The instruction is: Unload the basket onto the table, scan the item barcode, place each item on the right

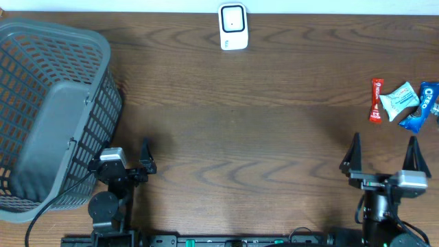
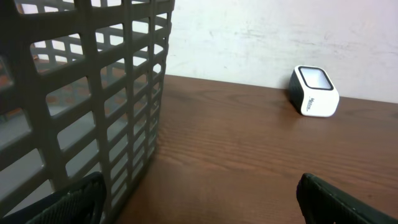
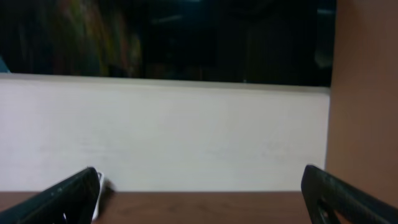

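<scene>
snack packets sit in a small cluster at the far right edge of the dark wood-grain desk [image 1: 240, 137]: a slim red wrapper [image 1: 375, 99], a pale blue-and-white pouch [image 1: 400, 101] and a blue biscuit packet [image 1: 420, 108], touching or overlapping one another. we judge one of these to be the item to scan. the white boxy barcode scanner [image 1: 233, 27] with its dark window stands at the far middle edge, well apart from them.

our right gripper [image 1: 382, 154] is moving high above the front right, both fingers spread wide, nothing between them. the packets lie ahead of it and slightly to its right, so it is clearly the nearer arm. the red wrapper's long axis runs roughly front to back.

our left gripper [image 1: 134, 165] is likewise wide open and empty, just beside the grey plastic lattice basket [image 1: 82, 103] at the left, far from the snacks.
</scene>
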Robot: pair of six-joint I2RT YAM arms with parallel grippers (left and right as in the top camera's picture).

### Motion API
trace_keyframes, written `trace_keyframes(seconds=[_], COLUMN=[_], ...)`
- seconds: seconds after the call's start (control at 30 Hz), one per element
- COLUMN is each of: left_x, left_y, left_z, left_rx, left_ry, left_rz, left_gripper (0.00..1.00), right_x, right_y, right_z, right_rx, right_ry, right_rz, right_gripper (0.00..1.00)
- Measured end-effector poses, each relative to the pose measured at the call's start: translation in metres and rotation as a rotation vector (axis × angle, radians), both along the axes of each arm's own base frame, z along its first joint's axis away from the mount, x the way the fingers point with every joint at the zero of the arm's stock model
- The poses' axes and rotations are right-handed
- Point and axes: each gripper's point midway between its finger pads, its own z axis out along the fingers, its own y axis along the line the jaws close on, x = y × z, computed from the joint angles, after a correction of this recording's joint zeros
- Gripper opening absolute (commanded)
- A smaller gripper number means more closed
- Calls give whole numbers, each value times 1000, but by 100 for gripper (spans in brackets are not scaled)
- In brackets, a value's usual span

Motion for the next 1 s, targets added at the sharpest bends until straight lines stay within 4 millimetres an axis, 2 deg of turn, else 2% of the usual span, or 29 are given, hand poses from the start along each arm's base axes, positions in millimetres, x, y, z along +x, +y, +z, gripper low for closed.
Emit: trace_keyframes(seconds=[0.23, 0.57, 1.0], left_x=[0, 0, 0], left_y=[0, 0, 0], left_z=[0, 0, 0], left_rx=[0, 0, 0], left_ry=[0, 0, 0], left_rz=[0, 0, 0], left_gripper=[98, 98, 98], right_x=[19, 31, 42], right_y=[-4, -12, -20], right_z=[-40, -73, -143], right_rx=[6, 19, 44], right_ry=[33, 45, 265], right_rz=[-12, -50, -96], right_gripper=[99, 99, 99])
